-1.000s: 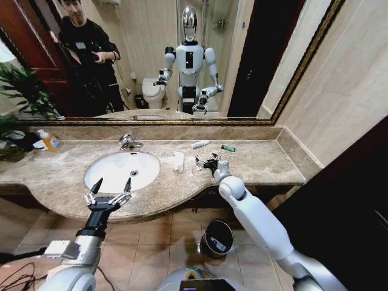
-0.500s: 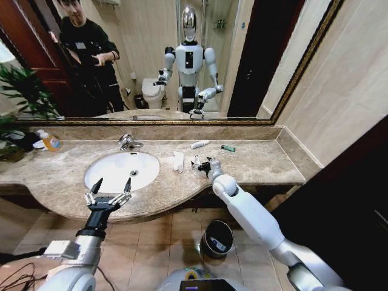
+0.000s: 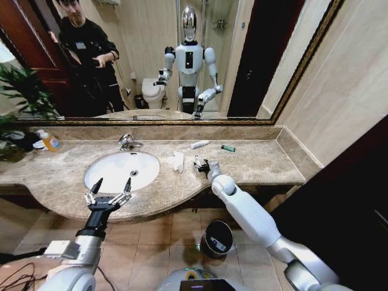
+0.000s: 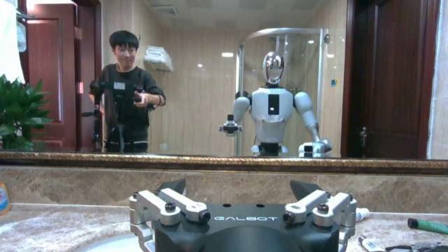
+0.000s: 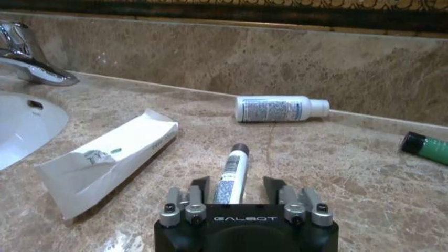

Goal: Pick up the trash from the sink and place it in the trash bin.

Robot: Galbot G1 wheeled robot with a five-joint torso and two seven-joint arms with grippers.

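My right gripper [image 3: 200,163] [image 5: 236,184] is low over the marble counter, right of the sink [image 3: 100,176]. It is open, with a small white tube [image 5: 236,160] lying on the counter between its fingers. A folded white tissue packet [image 3: 178,161] [image 5: 105,163] lies between that tube and the basin. Farther back are another white tube [image 3: 199,144] [image 5: 280,108] and a green stick [image 3: 228,148] [image 5: 423,144]. My left gripper [image 3: 109,191] [image 4: 238,189] hangs open at the basin's front edge, holding nothing. The trash bin [image 3: 217,237] stands on the floor below the counter.
A chrome tap [image 3: 127,142] [image 5: 28,68] stands behind the basin. An orange soap bottle [image 3: 50,141] and a plant [image 3: 18,97] are at the far left. A mirror runs along the back wall, and a dark door panel [image 3: 351,200] stands on the right.
My right gripper has come down toward the counter and a little left, toward the sink, and closer to the small tube. The left arm has not moved.
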